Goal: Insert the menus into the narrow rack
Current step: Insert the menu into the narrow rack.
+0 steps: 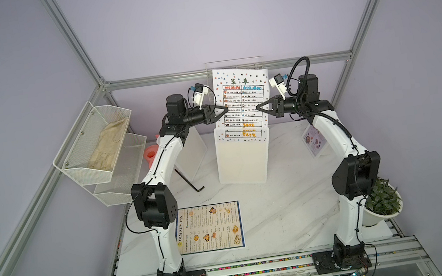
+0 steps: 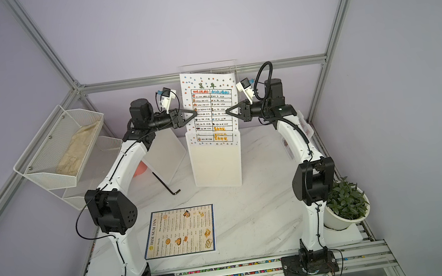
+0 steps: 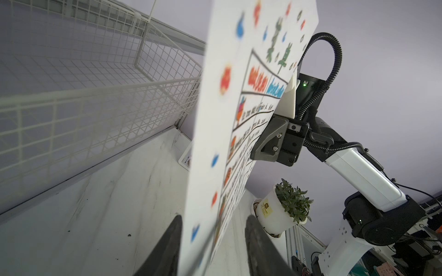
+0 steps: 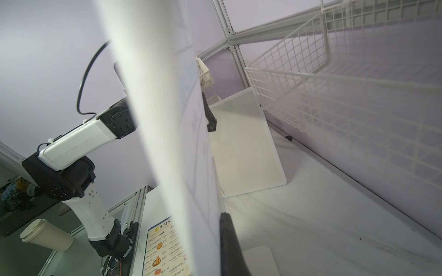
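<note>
White-shelled left arm point(image 1: 164, 158) and right arm point(image 1: 330, 138), black joints, black cables

Tabletop point(image 1: 281, 209): smooth marble-look, slight sheen. Dotted sheet point(image 1: 240, 98): matt paper. Rack point(image 1: 242, 162): milky plastic (semi-translucent). Mesh shelf point(image 1: 78, 143): white-coated metal wire. Cloth point(image 1: 110, 144) inside: coarse.

Dot-edged sheet point(image 1: 242, 98) stands partly in white rack point(image 1: 241, 159); Dim Sum menu point(image 1: 209, 227) lies flat

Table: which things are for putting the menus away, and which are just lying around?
For the job: dotted sheet, white rack, DIM SUM INN menu, small photo card.

Just lying about: potted plant, black hex key, mesh baskets, pink cup, white board.
</note>
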Robot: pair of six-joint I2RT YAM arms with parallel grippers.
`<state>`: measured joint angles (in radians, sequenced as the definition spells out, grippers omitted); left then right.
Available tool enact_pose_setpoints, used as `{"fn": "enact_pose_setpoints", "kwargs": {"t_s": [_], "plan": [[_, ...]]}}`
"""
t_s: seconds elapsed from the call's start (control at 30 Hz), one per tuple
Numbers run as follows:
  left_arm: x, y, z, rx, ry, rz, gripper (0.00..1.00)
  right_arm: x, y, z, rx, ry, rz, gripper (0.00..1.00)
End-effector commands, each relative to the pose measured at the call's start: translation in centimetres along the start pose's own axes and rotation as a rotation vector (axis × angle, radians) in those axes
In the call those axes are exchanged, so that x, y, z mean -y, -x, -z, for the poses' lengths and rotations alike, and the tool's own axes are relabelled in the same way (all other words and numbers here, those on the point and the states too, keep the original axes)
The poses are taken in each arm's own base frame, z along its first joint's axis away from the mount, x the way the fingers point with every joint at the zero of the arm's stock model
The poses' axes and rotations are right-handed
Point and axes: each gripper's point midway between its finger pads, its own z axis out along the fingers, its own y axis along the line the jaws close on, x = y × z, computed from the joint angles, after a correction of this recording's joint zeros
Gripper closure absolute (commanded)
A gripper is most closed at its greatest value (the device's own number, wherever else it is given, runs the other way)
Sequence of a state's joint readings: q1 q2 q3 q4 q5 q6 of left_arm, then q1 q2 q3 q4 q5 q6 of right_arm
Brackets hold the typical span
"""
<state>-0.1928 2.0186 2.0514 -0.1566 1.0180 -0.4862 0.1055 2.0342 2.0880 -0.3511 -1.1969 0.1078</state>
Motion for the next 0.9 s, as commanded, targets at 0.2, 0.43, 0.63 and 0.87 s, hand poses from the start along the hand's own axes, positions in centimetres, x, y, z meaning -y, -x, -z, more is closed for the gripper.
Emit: {"fn": "enact_pose_setpoints", "kwargs": {"t_s": [0.2,0.43,0.63,0.87], "plan": [[2.2,2.1,0.8,0.034,-0.019,-0.081,0.63,-2.0,0.8,0.2,0.017,0.038,0.046,0.98],[1.5,1.7,0.9,0.034,0.002,-0.072,0.68,-2.5,1.8,0.3,0.038,0.048,0.061,0.90],[0.9,1.5,1.0,0.034,0.014,-0.062,0.70,-3.5,3.3,0.6,0.069,0.051,0.090,0.77],[0.7,1.3,0.9,0.032,0.016,-0.055,0.71,-3.9,4.7,1.1,0.100,0.019,0.118,0.70]]}}
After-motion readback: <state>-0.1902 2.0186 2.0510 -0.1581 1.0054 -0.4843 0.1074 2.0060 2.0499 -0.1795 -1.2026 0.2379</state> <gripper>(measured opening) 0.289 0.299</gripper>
